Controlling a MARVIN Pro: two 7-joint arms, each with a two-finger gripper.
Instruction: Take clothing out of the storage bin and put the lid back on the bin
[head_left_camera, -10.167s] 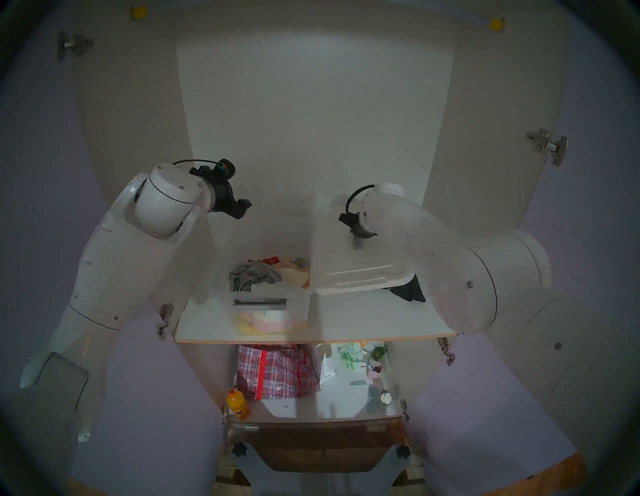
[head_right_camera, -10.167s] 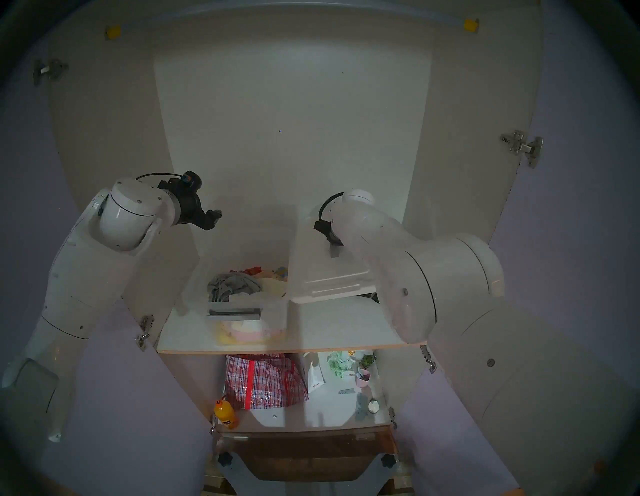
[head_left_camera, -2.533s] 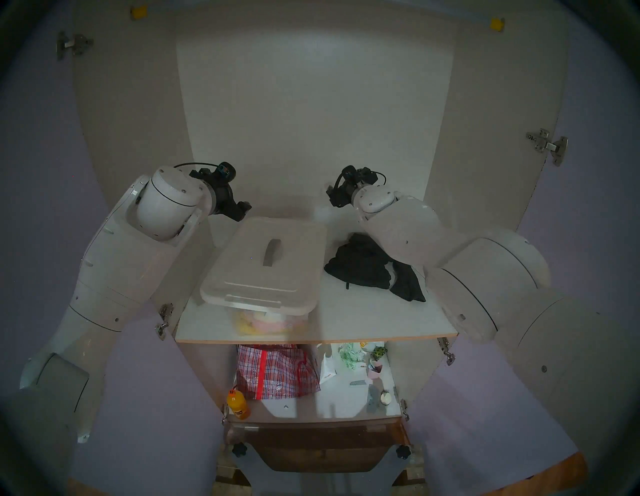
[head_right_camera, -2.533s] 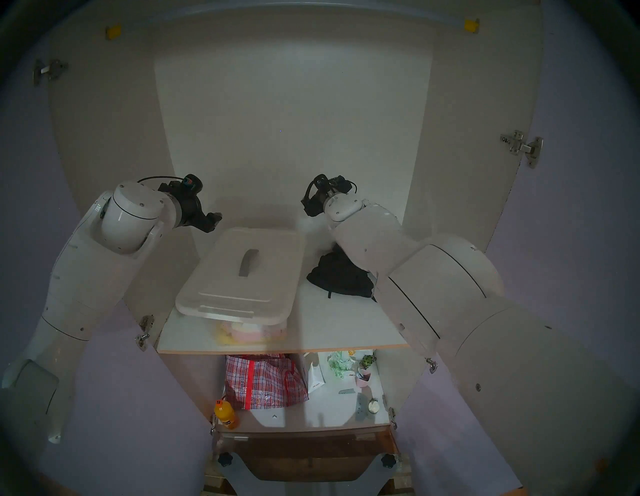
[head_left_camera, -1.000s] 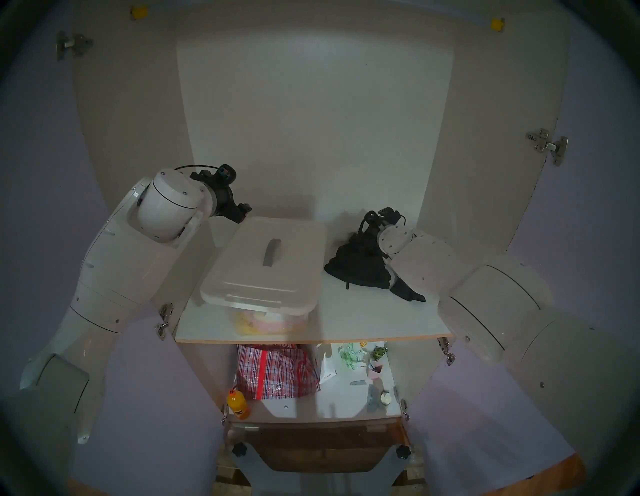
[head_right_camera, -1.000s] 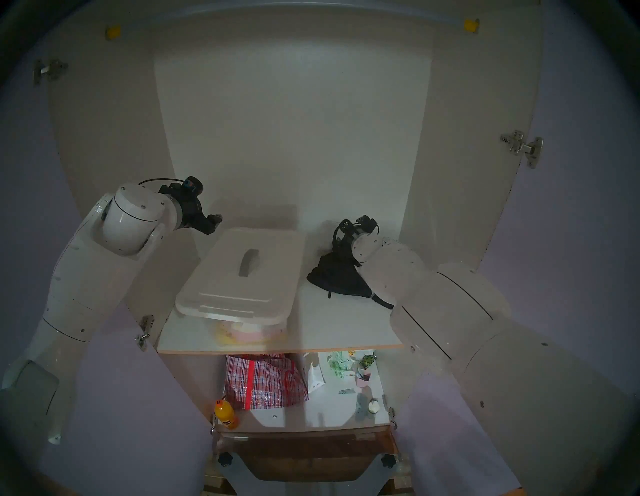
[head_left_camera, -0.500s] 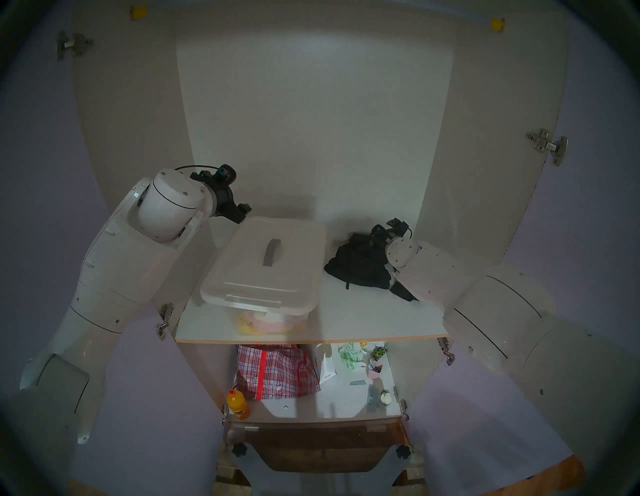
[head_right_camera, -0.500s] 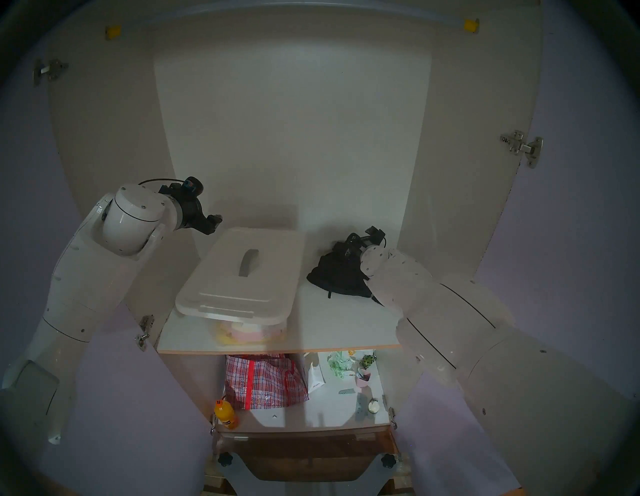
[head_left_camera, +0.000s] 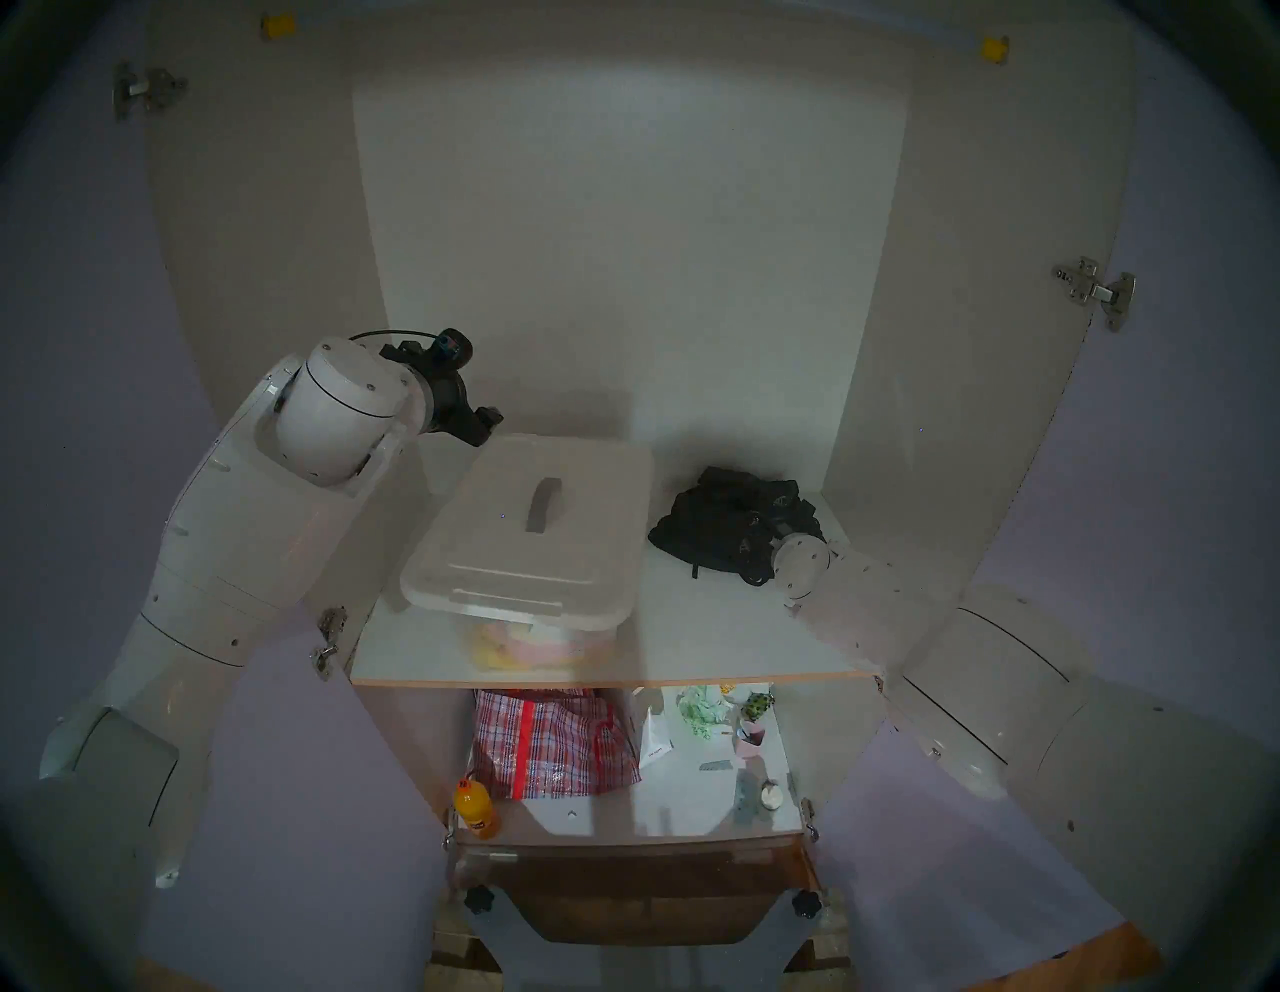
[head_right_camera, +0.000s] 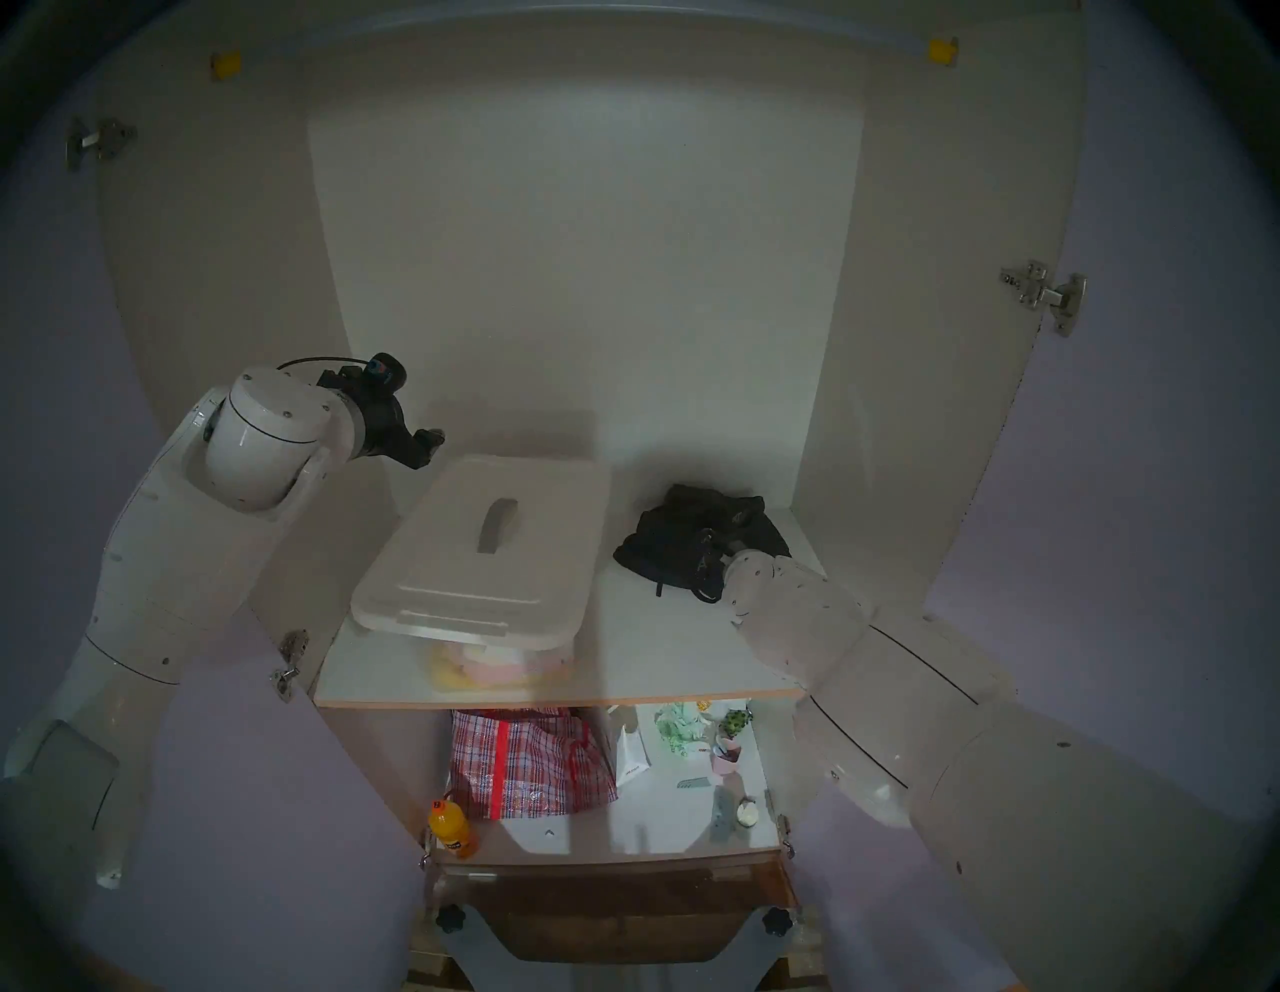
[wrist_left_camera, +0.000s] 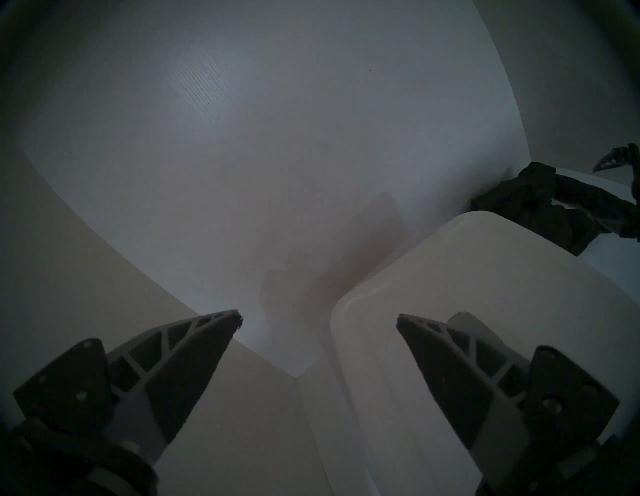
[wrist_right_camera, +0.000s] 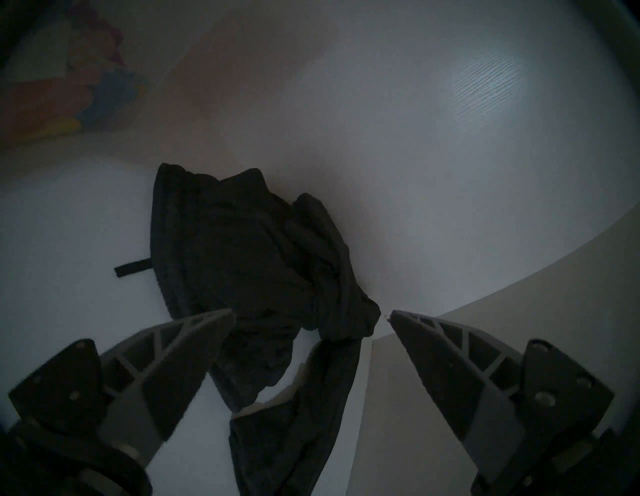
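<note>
From the head views, the lid (head_left_camera: 533, 526) sits on the storage bin (head_left_camera: 540, 641), slightly askew, so it may not be seated and could slip if nudged; the black clothing (head_left_camera: 727, 526) lies beside it on the shelf (head_left_camera: 692, 637). In the left wrist view, the left gripper (wrist_left_camera: 318, 317) is spread and empty above the lid's corner. In the right wrist view, the right gripper (wrist_right_camera: 311, 313) is spread over the clothing, seemingly not gripping, though the dimness hides any contact.

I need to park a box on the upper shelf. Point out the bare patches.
Bare: the shelf strip in front of the black garment, and the gap between it and the lid. Crowded: the bin fills the left; the right pincer sits at the garment.
</note>
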